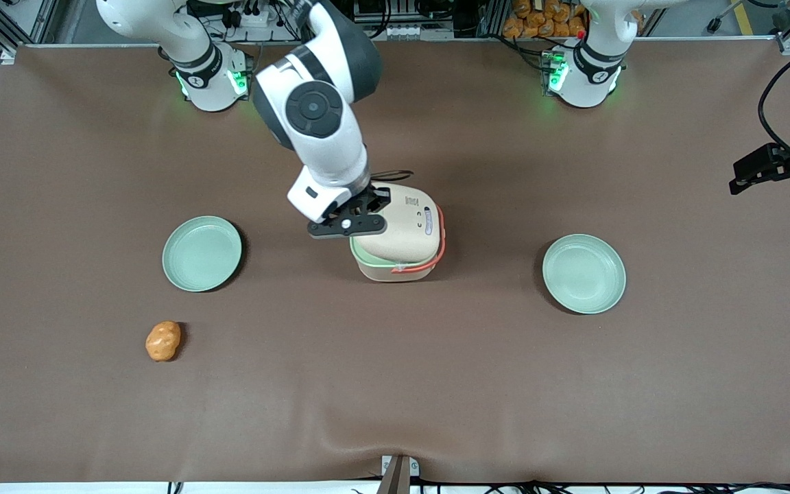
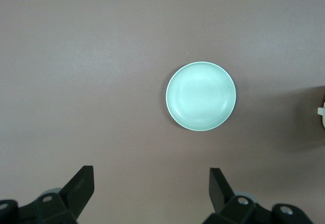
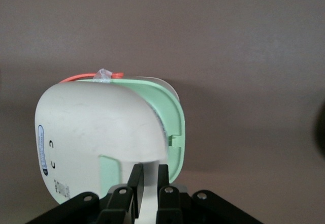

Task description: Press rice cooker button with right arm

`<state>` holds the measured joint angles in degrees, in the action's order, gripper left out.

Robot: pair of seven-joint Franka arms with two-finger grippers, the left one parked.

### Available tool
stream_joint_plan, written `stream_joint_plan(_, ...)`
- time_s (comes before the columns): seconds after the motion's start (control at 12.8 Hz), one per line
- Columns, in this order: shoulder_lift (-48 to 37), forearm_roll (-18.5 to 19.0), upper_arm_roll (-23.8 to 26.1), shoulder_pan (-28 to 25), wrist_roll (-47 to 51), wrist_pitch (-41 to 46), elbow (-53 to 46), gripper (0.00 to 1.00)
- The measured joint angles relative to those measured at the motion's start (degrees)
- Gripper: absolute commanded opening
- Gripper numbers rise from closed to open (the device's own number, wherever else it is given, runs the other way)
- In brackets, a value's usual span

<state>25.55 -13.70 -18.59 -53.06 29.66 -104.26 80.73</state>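
Observation:
The cream-white rice cooker (image 1: 402, 237) stands mid-table with its salmon-orange handle (image 1: 440, 240) lying along its side. A pale green rim (image 1: 365, 255) shows under the lid's edge. My right arm's gripper (image 1: 359, 230) is down on the cooker's side toward the working arm's end, its fingers close together. In the right wrist view the gripper (image 3: 149, 167) has its tips against the cream lid (image 3: 96, 127), right beside the small pale green button (image 3: 112, 172). The green rim (image 3: 170, 117) curves round the lid.
Two round pale green plates lie on the brown cloth, one (image 1: 201, 253) toward the working arm's end and one (image 1: 584, 273) toward the parked arm's end, the latter also in the left wrist view (image 2: 201, 96). An orange lumpy object (image 1: 163, 341) lies nearer the front camera.

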Motion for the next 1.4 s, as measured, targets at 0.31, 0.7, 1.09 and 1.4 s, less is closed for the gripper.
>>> stream_joint_plan(0.31,-5.67,0.03,-1.0,5.12,-2.48,8.9,-3.12,1.0)
stream_joint_plan(0.7,-15.03,5.14,-9.31,9.43,-11.7,21.61,-3.34,1.0)
stream_joint_plan(1.09,-19.2,8.79,-19.96,10.3,-29.37,25.5,-2.58,1.0)
stream_joint_plan(1.4,-19.16,9.07,-22.49,10.33,-33.75,25.27,-1.52,1.0)
